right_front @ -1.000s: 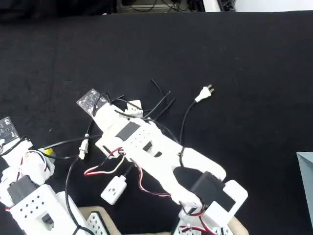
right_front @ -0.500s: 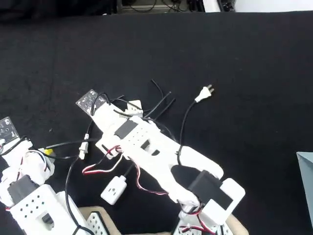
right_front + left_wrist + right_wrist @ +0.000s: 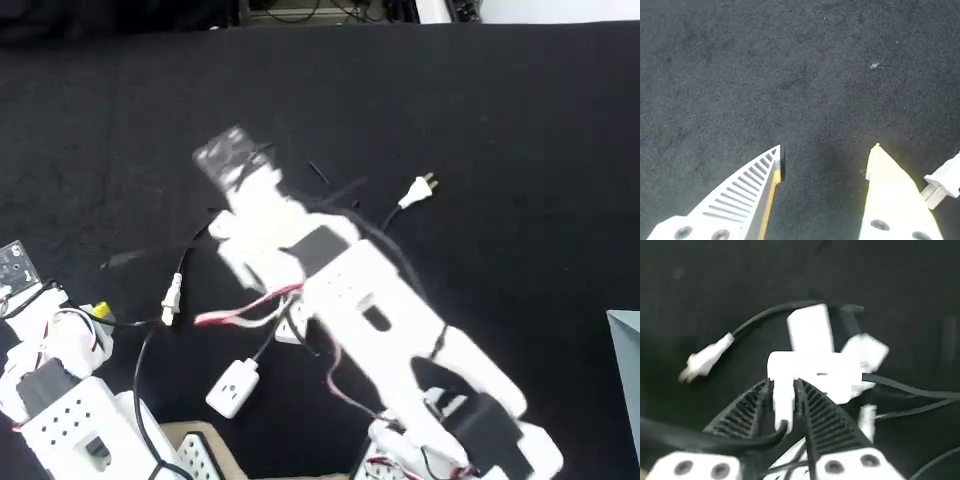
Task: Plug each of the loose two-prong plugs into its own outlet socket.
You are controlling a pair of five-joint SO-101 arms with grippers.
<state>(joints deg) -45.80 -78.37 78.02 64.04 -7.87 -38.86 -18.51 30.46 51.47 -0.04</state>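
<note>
Where end effector point(image 3: 785, 390) pinches, plug point(image 3: 812, 372) sits.

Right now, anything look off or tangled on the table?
Nothing looks damaged. The right gripper pinches a white plug with black cords bunched beside it. Two plugs lie unplugged on the cloth: one beyond the arm, one near a loose socket.

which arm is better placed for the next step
Right, likely: the right end effector is shut on a white plug; the left end effector hangs open over the black table.
</note>
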